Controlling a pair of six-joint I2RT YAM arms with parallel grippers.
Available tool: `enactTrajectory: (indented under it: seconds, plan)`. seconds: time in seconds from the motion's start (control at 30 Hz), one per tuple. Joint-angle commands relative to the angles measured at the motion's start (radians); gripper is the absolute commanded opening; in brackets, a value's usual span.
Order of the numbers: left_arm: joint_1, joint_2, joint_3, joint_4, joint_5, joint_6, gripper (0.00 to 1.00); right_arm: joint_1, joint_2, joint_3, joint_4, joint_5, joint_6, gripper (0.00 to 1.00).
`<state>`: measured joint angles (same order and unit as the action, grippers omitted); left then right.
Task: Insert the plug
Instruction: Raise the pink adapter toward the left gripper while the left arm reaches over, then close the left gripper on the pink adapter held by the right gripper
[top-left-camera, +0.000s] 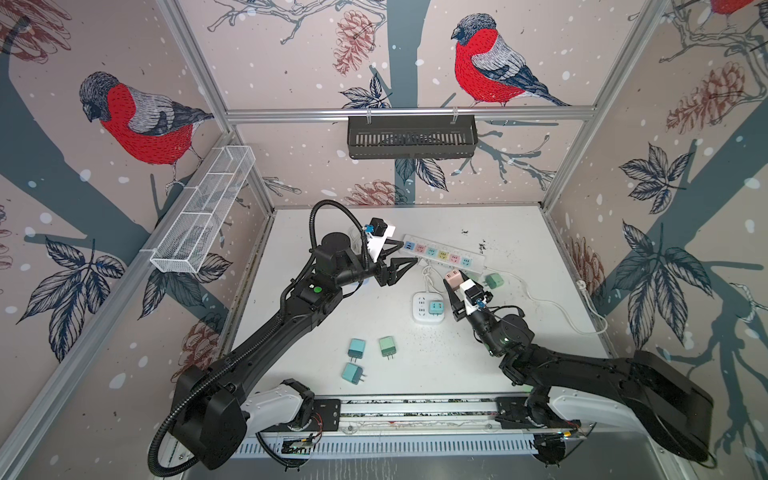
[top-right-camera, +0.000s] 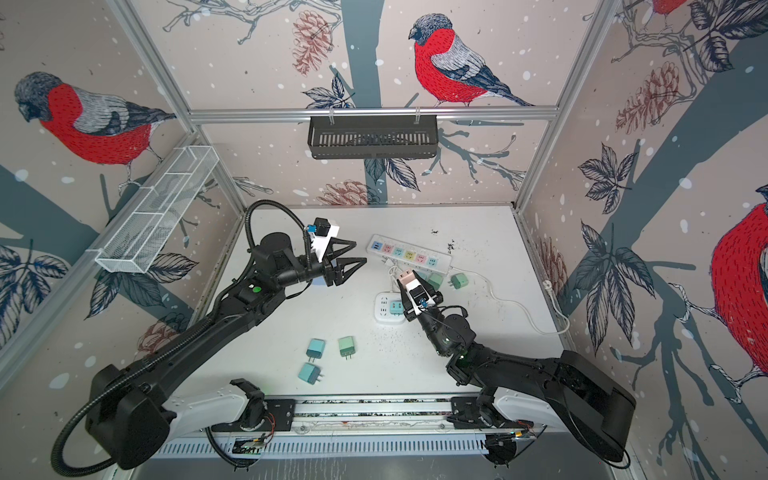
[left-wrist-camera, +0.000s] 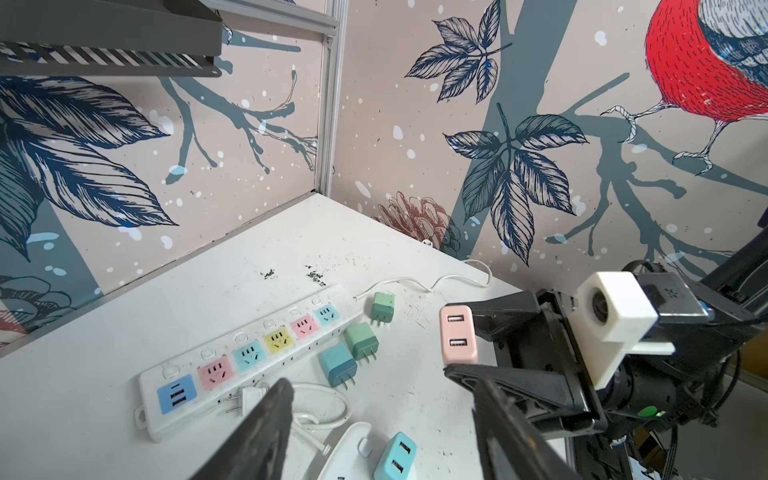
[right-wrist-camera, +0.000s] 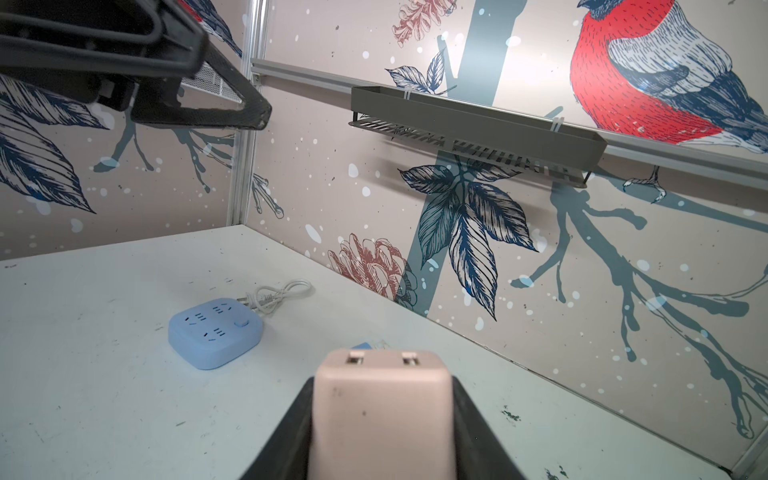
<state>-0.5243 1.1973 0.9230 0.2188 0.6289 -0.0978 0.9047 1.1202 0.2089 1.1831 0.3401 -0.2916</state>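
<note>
The left arm (top-left-camera: 266, 336) reaches up from the front rail and bends across toward the strip (top-left-camera: 444, 252). The left gripper (top-left-camera: 409, 250) hangs by the strip's left end, its fingers spread and holding nothing. The right arm (top-left-camera: 582, 368) comes in low from the other side. The right gripper (top-left-camera: 457, 286) is raised over the table (top-left-camera: 519, 232), just in front of the strip's right half, and is clamped on the pink plug (left-wrist-camera: 458, 334).

The pink plug is held across the fingers, and its face with two USB ports looks up. Its prongs seem buried between the fingers, so which way they point is unclear.

There is one strip, with six coloured bays. There are two blocks: a white block (top-left-camera: 422, 309) in front of the strip and a blue block (right-wrist-camera: 215, 332) off its left end. There are eight plugs in all:
- the pink plug;
- a teal plug (top-left-camera: 435, 307) seated in the white block;
- three plugs (left-wrist-camera: 361, 340) lying just in front of the strip;
- three more (top-left-camera: 356, 348) well in front of it.
</note>
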Motion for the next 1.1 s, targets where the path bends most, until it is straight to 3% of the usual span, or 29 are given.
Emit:
enactTrajectory:
  seconds: [0.0, 0.17, 0.67, 1.07]
  plan:
    - [-0.010, 0.011, 0.014, -0.044, 0.020, 0.032, 0.67, 0.005, 0.000, -0.009, 0.084, -0.006, -0.026, 0.01]
    - [-0.038, 0.027, 0.026, -0.081, 0.000, 0.058, 0.67, 0.014, 0.007, -0.034, 0.119, -0.046, -0.046, 0.01]
    - [-0.211, 0.224, 0.209, -0.301, -0.020, 0.204, 0.63, 0.067, 0.001, -0.059, 0.150, -0.011, -0.107, 0.01]
    - [-0.279, 0.348, 0.317, -0.422, -0.069, 0.268, 0.57, 0.090, 0.037, -0.049, 0.177, 0.027, -0.138, 0.01]
